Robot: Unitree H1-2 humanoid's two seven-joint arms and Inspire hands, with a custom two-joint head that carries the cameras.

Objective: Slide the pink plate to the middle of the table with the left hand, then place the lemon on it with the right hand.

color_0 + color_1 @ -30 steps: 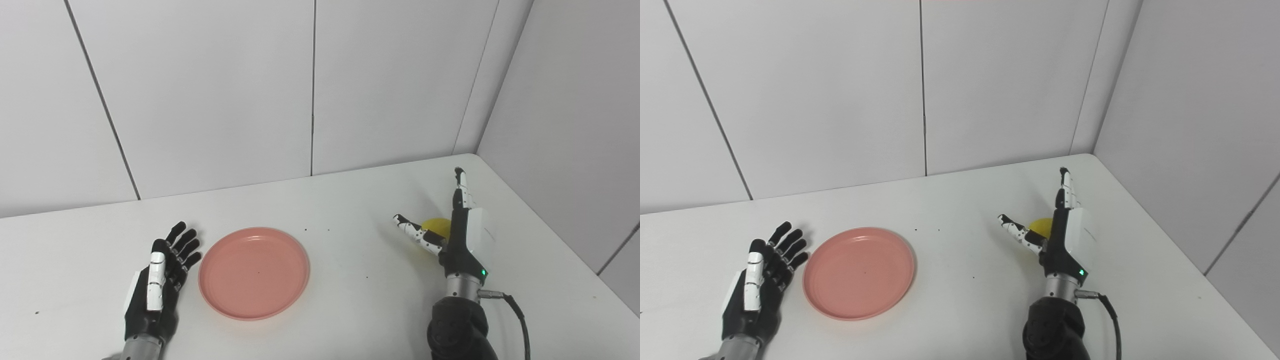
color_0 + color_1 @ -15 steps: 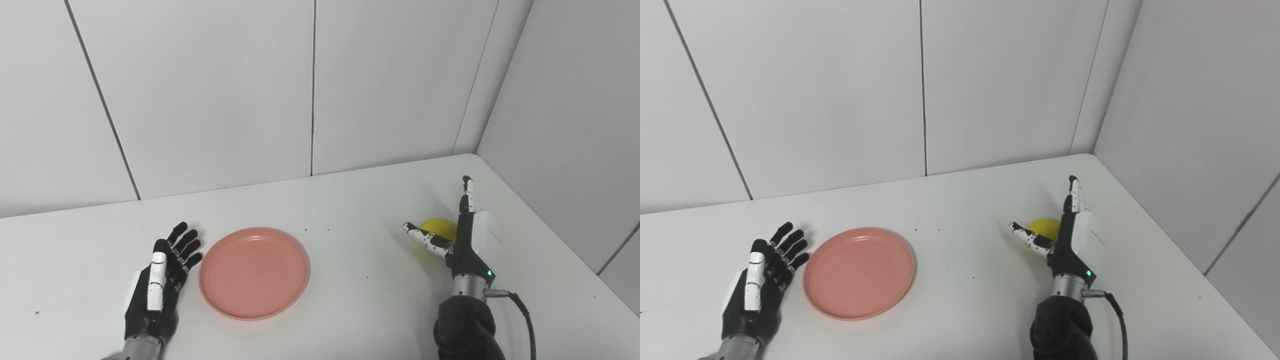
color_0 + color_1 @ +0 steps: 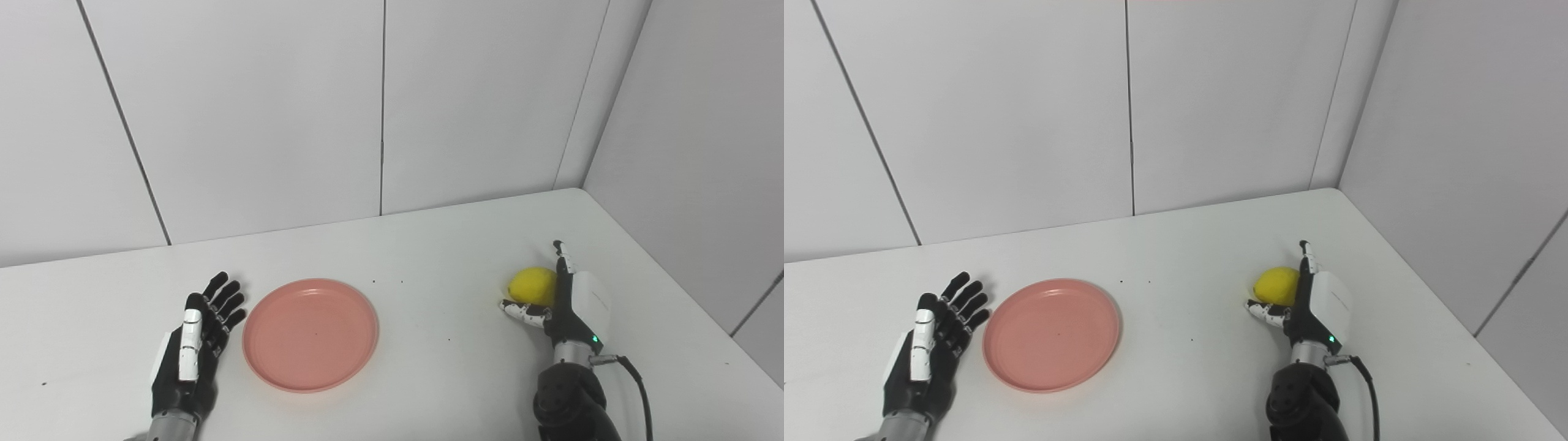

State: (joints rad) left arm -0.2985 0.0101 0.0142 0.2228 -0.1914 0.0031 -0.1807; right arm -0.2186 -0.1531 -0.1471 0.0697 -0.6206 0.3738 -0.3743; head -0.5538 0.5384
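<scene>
The pink plate lies flat on the white table, left of centre. My left hand rests open just left of the plate's rim, fingers spread and pointing away, a narrow gap between them and the plate. The yellow lemon sits on the table at the right. My right hand stands open on edge right beside it, palm facing the lemon, thumb lying on the table just in front of it. Whether the palm touches the lemon I cannot tell.
White wall panels close the back of the table, and a side wall runs along its right edge. A black cable trails from my right wrist. Small dark specks dot the tabletop.
My right hand has drawn back toward me and sunk lower, so more of the lemon shows. The lemon, the plate and my left hand have stayed put.
</scene>
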